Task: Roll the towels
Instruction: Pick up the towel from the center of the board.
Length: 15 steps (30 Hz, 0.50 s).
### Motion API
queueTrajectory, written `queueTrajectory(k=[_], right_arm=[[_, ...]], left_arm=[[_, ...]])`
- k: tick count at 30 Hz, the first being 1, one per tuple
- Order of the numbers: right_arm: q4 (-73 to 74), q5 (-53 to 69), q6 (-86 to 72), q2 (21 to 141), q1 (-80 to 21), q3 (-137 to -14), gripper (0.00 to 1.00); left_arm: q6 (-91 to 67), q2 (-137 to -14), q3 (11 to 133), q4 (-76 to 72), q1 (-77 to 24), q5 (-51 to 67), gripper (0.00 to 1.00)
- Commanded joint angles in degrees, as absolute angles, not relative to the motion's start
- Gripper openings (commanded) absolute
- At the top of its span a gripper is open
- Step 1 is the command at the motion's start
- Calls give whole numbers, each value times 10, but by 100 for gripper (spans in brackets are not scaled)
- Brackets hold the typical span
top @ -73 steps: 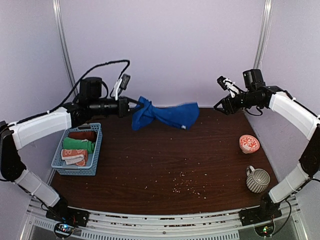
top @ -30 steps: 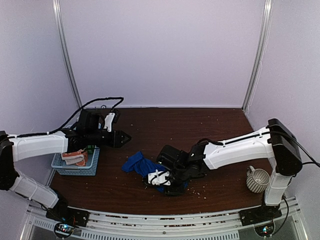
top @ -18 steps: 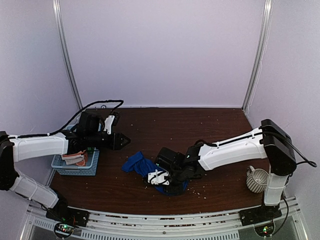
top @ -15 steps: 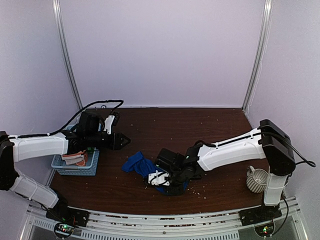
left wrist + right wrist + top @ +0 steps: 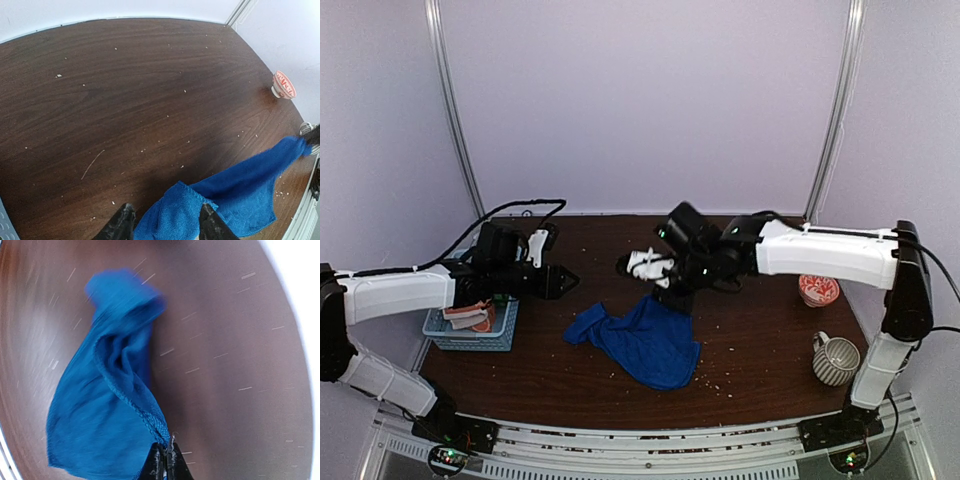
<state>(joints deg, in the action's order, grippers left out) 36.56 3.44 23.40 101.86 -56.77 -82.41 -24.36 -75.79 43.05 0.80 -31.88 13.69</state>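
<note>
A royal blue towel (image 5: 645, 340) lies partly spread on the dark wooden table (image 5: 760, 330), with one corner pulled up off the surface. My right gripper (image 5: 678, 292) is shut on that corner (image 5: 162, 432), and the cloth (image 5: 100, 410) hangs away below it. My left gripper (image 5: 570, 280) hovers open left of the towel, with nothing between its fingers. In the left wrist view the towel's near corner (image 5: 185, 210) lies on the table below the open left gripper (image 5: 165, 227). An orange and white towel (image 5: 470, 313) shows in the basket, mostly hidden by my left arm.
A light blue basket (image 5: 470, 338) stands at the left edge under my left arm. An orange patterned bowl (image 5: 818, 289) and a striped mug (image 5: 835, 360) sit at the right side. The bowl (image 5: 284, 85) also shows in the left wrist view. Crumbs dot the wood.
My right gripper shut on the blue towel near the table's front, then lifted back toward the middle, drawing the bunched towel up and out. The left arm came down and let go of the towel.
</note>
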Motion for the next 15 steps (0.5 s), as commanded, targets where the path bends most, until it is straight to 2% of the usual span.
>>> queueTrajectory(k=[1,7,10,15], right_arm=[[353,49,244,941,-491,-957,0],[351,94,256,895,-426,-1136,0],[357,93,257,885,-408,-1178,0],[331,72,282,874,-384,-1078,0]], left_arm=[[-221,-723,461,1,-321,107,45],[-199,-692,468,-11,-322,112,45],[-198,-694,464,-25,-321,120,45],[-208,-738,463,-60,-321,190,43]])
